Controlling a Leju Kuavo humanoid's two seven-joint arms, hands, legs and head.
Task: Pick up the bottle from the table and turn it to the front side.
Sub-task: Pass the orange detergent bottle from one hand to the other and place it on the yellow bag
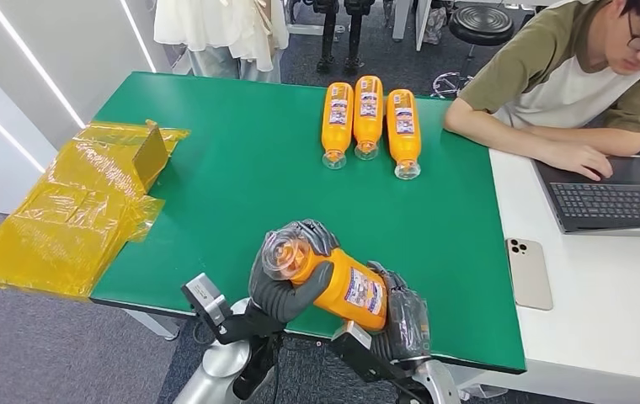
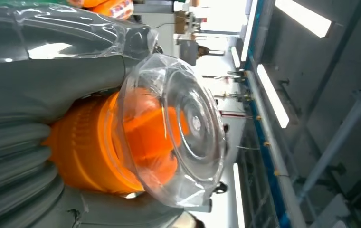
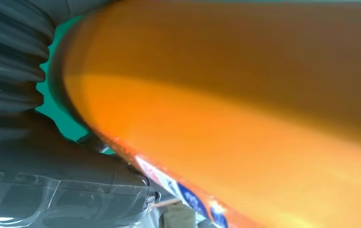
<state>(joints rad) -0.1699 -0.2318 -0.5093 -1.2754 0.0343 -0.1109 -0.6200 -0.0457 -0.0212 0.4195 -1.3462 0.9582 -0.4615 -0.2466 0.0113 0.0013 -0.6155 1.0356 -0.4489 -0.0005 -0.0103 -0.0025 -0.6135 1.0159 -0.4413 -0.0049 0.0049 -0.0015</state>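
Observation:
An orange bottle (image 1: 346, 289) with a clear cap (image 1: 280, 253) and a label hangs tilted above the near edge of the green table (image 1: 241, 194). My left hand (image 1: 287, 278) grips its neck end, fingers wrapped just under the cap. My right hand (image 1: 402, 316) holds its base end. In the left wrist view the clear cap (image 2: 178, 128) and orange neck (image 2: 93, 152) sit against my left hand (image 2: 36, 85). The right wrist view has the orange bottle body (image 3: 245, 118) pressed beside my right hand (image 3: 12, 80).
Three more orange bottles (image 1: 369, 122) lie side by side at the table's far middle. Yellow plastic wrapping (image 1: 72, 210) drapes over the table's left edge. A person (image 1: 569, 76) sits at the far right with a laptop (image 1: 611, 198); a phone (image 1: 529, 271) lies on the white desk.

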